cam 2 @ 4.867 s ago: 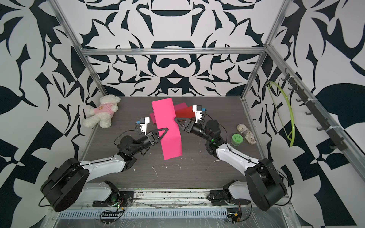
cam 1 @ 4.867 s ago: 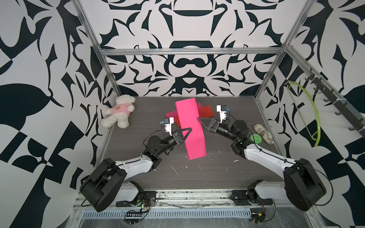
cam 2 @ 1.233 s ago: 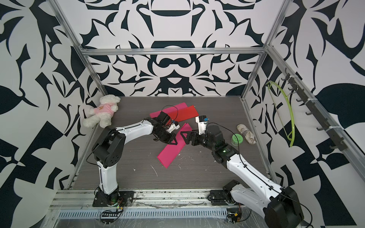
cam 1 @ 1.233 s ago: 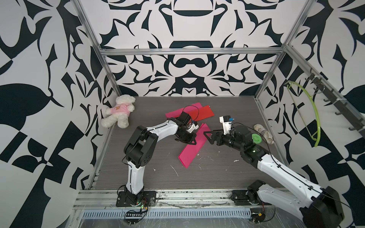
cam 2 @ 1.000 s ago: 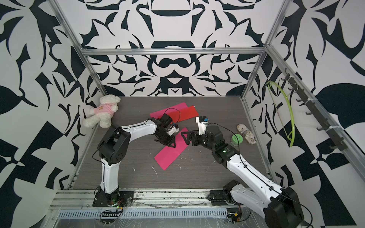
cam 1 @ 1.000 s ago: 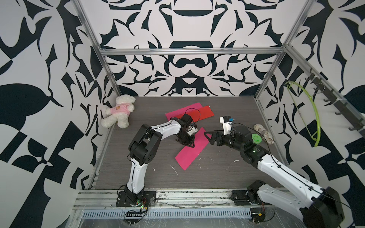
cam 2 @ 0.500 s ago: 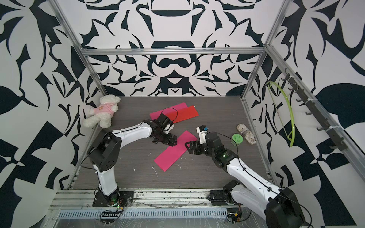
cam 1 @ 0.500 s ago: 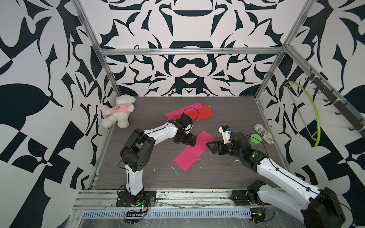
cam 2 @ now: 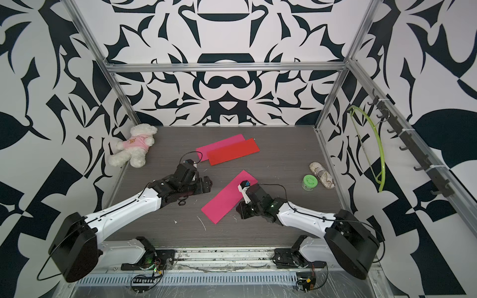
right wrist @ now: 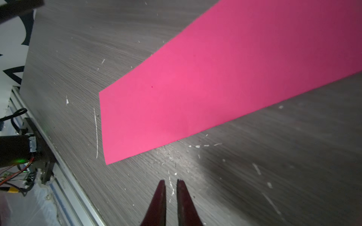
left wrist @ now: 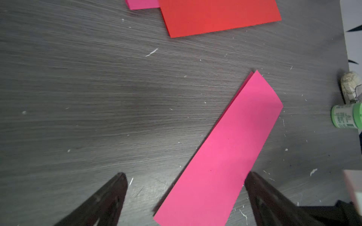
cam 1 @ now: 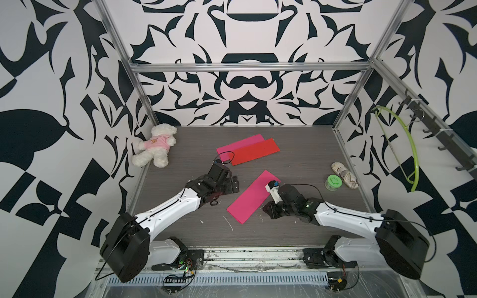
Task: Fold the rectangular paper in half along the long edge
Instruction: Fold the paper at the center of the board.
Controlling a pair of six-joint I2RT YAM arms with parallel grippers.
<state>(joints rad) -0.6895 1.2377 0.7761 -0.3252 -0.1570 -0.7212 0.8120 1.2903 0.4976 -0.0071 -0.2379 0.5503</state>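
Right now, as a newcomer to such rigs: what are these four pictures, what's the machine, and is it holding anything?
A white left arm and right arm of one robot reach over a dark table. Two pictures look down from overhead; two come from cameras on the wrists. A pink paper, already folded into a long strip, lies flat between the arms. Also there: a red sheet overlapping a pink sheet, a teddy bear and a green-lidded jar. The left fingers stand wide open, the right fingers almost shut; neither pair holds anything.
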